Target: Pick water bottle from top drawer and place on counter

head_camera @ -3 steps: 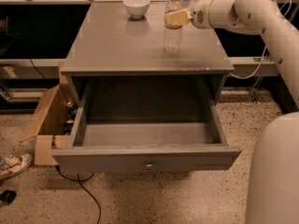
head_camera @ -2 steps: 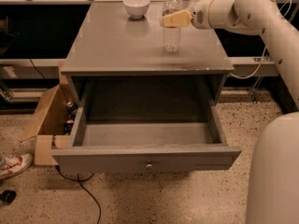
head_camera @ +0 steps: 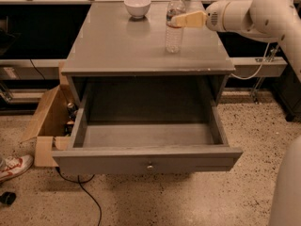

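Upper right of frame: my end effector (head_camera: 178, 20) meets the upright water bottle (head_camera: 173, 39) on the desk (head_camera: 117, 46); I cannot tell its grip. The top drawer (head_camera: 188, 160) stands open below.

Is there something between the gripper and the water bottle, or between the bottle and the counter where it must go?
Nothing visible stands in the way. The water bottle already stands upright on the counter, apart from the white bowl further back. The gripper is right at the bottle's upper part, reaching in from the right.
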`<act>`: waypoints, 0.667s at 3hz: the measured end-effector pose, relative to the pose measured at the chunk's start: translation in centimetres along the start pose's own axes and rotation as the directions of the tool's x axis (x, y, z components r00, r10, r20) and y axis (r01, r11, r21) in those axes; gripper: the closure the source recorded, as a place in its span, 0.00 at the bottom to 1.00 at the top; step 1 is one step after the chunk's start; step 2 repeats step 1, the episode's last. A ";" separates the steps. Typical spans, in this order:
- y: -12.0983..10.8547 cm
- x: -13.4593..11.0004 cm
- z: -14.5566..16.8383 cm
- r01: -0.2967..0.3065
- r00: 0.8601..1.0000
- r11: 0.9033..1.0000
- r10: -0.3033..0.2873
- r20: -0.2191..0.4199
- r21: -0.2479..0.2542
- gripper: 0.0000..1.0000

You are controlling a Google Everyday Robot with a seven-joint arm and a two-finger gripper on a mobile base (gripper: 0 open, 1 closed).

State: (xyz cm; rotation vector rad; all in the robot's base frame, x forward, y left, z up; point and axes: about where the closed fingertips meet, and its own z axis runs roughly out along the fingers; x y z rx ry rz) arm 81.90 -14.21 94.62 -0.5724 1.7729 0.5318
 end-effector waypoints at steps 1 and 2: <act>-2.0 0.5 -3.1 -0.040 0.997 0.997 0.036 0.067 0.062 0.00; -2.0 0.5 -3.1 -0.040 0.997 0.997 0.036 0.067 0.062 0.00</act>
